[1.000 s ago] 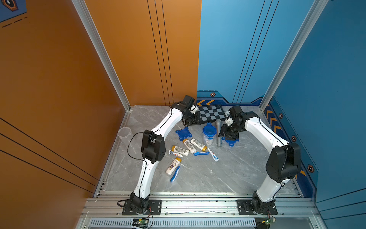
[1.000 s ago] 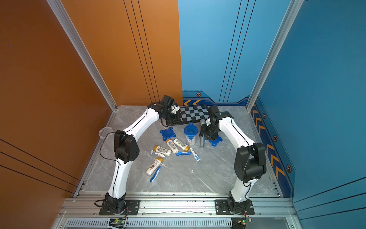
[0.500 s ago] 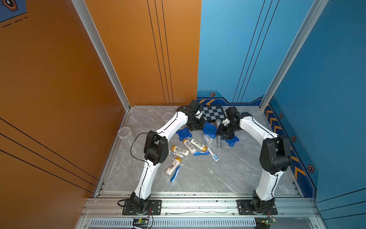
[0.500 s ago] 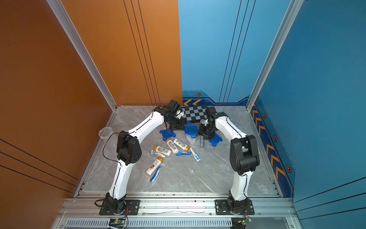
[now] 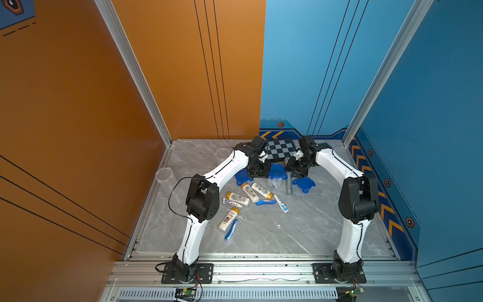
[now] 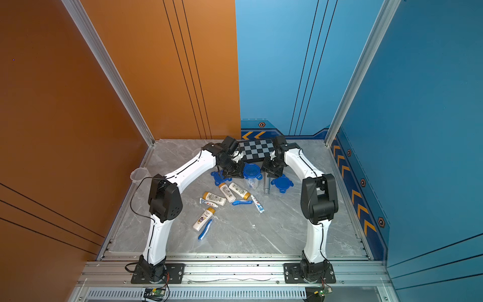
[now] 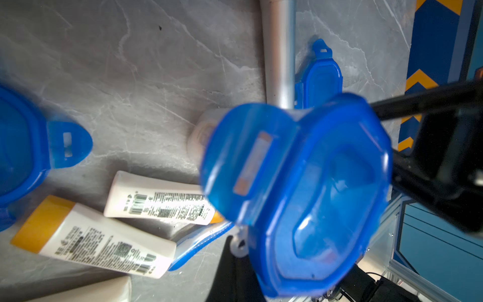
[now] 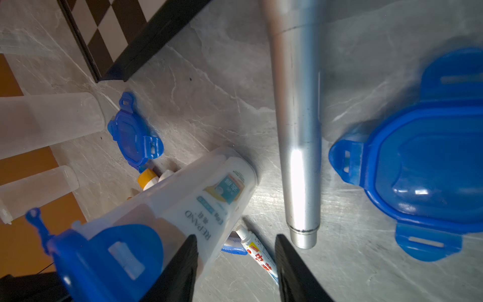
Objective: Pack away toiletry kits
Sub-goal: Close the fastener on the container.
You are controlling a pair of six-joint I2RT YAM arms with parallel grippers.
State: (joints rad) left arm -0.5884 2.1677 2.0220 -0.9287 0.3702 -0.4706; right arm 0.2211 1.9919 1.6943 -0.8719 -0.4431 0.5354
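The left claw (image 5: 258, 171) sat pinched shut beside the lidded cup (image 5: 276, 173). The right claw (image 8: 234, 239) stood partly open (nothing between its fingers) by the silver microphone (image 8: 298, 130).

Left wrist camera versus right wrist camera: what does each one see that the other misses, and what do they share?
Only the left wrist view shows two white bottles at full length, lying barcodes up. Only the right wrist view shows the chessboard and two empty clear cups. Both show the right claw, which is open, the silver microphone, the lidded cup and the loose blue lid beside the microphone.
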